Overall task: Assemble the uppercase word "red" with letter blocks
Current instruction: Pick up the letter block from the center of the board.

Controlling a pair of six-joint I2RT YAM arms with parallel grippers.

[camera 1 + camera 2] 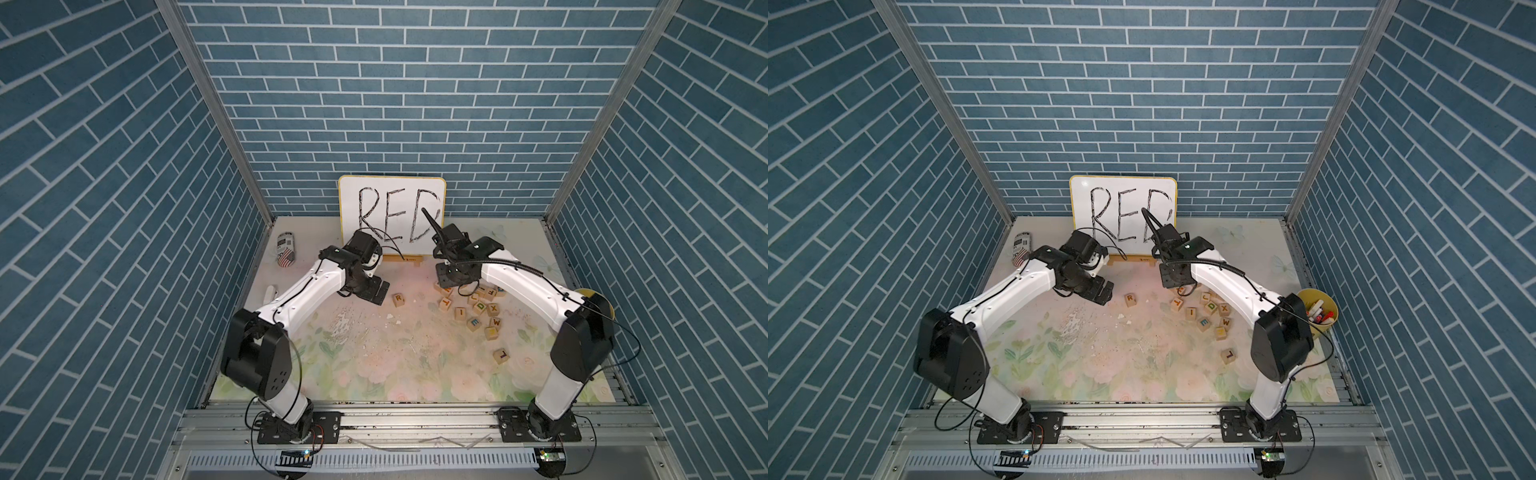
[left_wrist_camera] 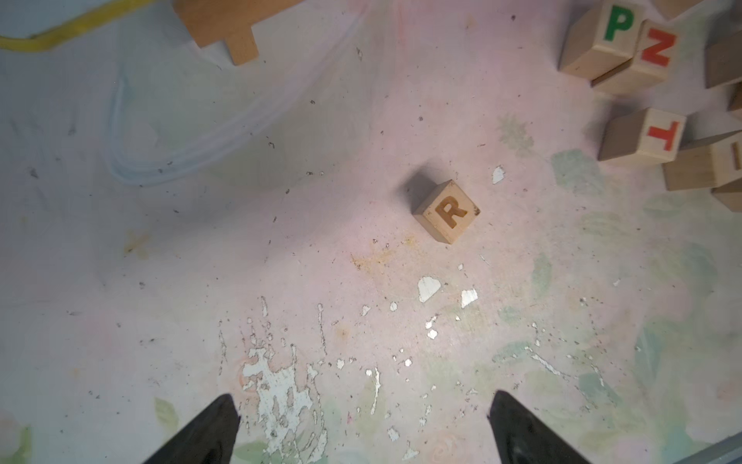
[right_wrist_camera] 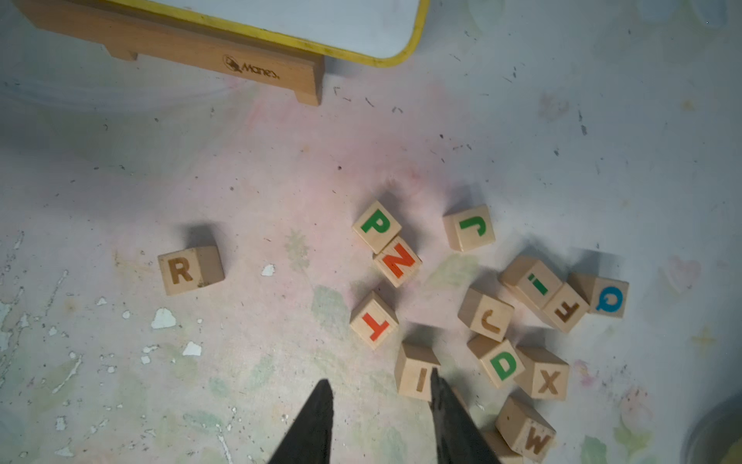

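The light-wood orange-brown R cube point(image 1: 399, 300) lies alone on the floral bench point(image 1: 374, 365), probably set apart to start the word. The left gripper point(image 2: 362, 395) hangs spread and empty. The right gripper point(image 3: 380, 377), slightly parted and empty, hovers near the green D cube point(image 3: 502, 364).

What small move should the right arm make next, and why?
Probably the right fingers should shift toward the blue E block and open wider. The R block already stands alone, E comes next in the word, and these fingers, empty and only narrowly apart, hang by the I block instead.
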